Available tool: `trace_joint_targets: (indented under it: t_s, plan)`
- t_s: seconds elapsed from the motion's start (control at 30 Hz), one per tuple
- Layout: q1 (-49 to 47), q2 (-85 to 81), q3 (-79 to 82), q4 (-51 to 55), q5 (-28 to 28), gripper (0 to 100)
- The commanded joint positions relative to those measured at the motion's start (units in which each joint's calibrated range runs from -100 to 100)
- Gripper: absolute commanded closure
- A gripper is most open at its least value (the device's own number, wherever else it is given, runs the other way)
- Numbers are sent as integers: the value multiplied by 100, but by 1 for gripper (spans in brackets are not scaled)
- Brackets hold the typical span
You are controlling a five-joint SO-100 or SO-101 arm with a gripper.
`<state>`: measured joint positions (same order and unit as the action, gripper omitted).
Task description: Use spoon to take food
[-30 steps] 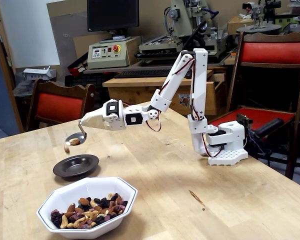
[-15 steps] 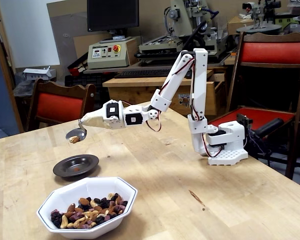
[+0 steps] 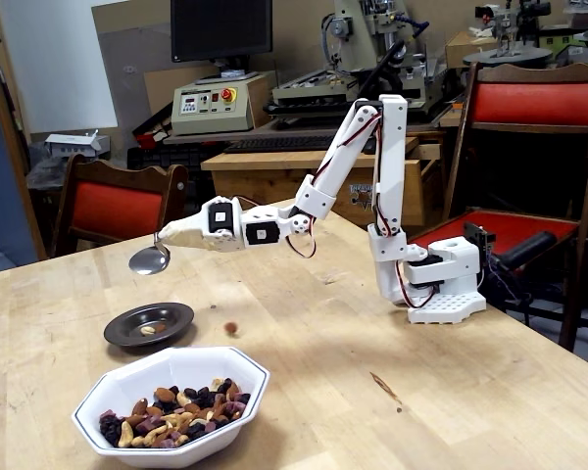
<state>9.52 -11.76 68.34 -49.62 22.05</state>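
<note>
Spoon (image 3: 150,258) hanging below jaws, clamped by handle

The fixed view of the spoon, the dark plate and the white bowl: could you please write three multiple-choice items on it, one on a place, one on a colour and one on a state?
1. Where is the loose nut?
A. on the bare table right of the dark plate
B. in the spoon
C. on a chair

2. What colour is the bowl holding the food?
A. red
B. white
C. green

3. In what state is the spoon?
A. resting in the bowl
B. lying flat on the table
C. held in the air by the gripper, above the dark plate

Answers:
1. A, the small brown piece lies on the wood just past the plate's right rim.
2. B, its walls are white with a dark edge line.
3. C, the spoon hangs clear of the table, over the plate.
</note>
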Motion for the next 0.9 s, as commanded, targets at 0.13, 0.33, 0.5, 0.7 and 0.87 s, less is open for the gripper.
trace_joint_targets:
  t_s: [0.13, 0.33, 0.5, 0.7, 0.87]
  plan:
    - [-4, -61, -285, -74, 20, 96]
    - [-4, -61, -285, -74, 20, 96]
    - [-4, -61, -285, -74, 20, 96]
    - [-4, -61, -294, -74, 15, 96]
    - [-4, -61, -294, -74, -20, 96]
